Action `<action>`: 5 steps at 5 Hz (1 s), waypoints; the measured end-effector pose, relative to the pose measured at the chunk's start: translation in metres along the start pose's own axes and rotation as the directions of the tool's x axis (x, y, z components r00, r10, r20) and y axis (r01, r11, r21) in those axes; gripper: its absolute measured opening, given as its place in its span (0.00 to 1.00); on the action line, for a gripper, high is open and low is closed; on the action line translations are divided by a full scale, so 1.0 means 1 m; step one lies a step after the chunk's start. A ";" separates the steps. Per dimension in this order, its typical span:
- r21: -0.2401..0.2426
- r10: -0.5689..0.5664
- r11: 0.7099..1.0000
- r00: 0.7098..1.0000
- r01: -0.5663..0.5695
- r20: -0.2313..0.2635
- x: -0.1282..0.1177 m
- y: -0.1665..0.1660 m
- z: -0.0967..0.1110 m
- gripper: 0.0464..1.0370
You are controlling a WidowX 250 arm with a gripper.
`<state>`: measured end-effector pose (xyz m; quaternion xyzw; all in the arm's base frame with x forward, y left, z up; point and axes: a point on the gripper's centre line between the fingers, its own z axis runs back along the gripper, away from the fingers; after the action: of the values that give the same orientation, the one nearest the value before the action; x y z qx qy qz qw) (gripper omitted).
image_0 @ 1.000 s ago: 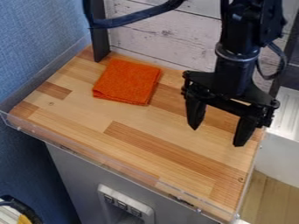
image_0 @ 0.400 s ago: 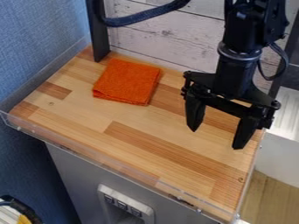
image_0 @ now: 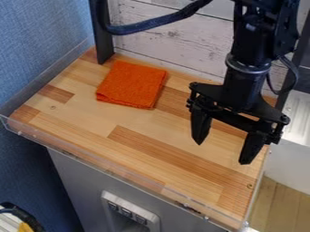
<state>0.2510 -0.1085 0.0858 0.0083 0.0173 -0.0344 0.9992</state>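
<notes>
Whitewashed planks [image_0: 167, 38] back the little wooden counter [image_0: 136, 145], with a dark post [image_0: 104, 41] at the 11 o'clock side of the cloth [image_0: 131, 84]; that orange cloth lies flat on the wood, just shy of 12 o'clock from the counter's middle. Over toward 4 o'clock hangs the black gripper [image_0: 221, 153], its jaws spread wide with nothing between them; from there the cloth sits between 10 and 11 o'clock, well apart from it.

As for how far things have got, I'd call the cloth neatly laid out, but whether that is finished work or merely the starting layout, I can't tell; if it still needs handling, the gripping, any shifting or refolding and the letting go would all be left to do.

It looks soft and slightly fuzzy, roughly square and set askew; layered edges show along its 6 o'clock side, so I'd judge it folded, with the top fairly smooth.
</notes>
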 end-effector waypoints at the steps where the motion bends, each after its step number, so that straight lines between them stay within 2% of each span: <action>1: 0.003 0.008 1.000 1.000 -0.008 0.000 -0.005 0.002 -0.009 0.96; 3: -0.004 0.002 1.000 1.000 -0.002 0.031 -0.006 0.001 -0.018 0.96; 4: -0.013 0.003 1.000 0.998 -0.002 0.064 -0.003 0.000 -0.011 0.96; 5: -0.019 0.002 1.000 0.997 -0.001 0.076 -0.002 0.000 -0.010 0.96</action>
<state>0.2489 -0.1085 0.0753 -0.0027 -0.0204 -0.0339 0.9992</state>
